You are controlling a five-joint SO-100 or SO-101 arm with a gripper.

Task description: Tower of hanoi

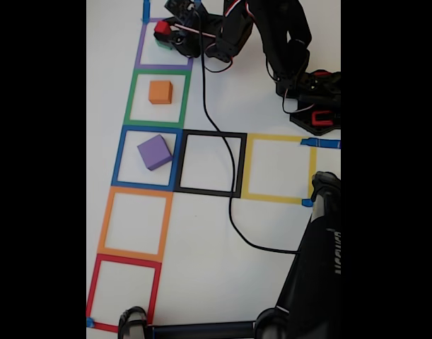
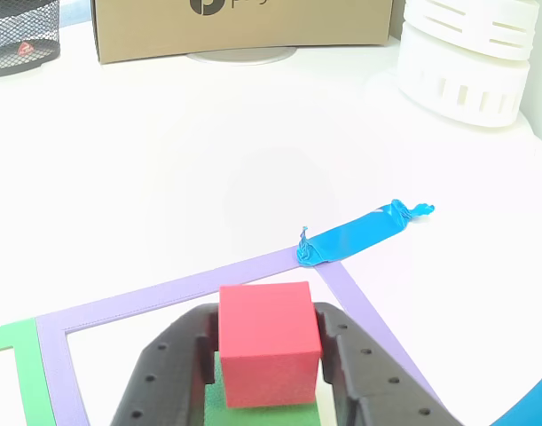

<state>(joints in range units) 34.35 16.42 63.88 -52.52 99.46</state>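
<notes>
Fixed view: my claw [image 1: 166, 32] sits over the purple tape square [image 1: 140, 53] at the top of the column on the white worktop [image 1: 272, 92]. My claw is clamped on a red cube [image 1: 161, 27]. In the other view, my black fingers [image 2: 168, 359] press both sides of the red cube [image 2: 269, 342], which rests on a green block [image 2: 262, 415] inside the purple square.

In the fixed view, an orange cube [image 1: 160, 92] lies inside the green square [image 1: 130, 95], and a purple cube [image 1: 154, 152] lies tilted inside the blue square [image 1: 119, 159]. Black [image 1: 240, 166], yellow [image 1: 247, 169], orange [image 1: 106, 226] and red [image 1: 93, 289] squares follow.

Writing: a cardboard box [image 2: 244, 27] carries a partial dark logo, unreadable. Blue tape [image 2: 359, 235] marks the purple corner.
</notes>
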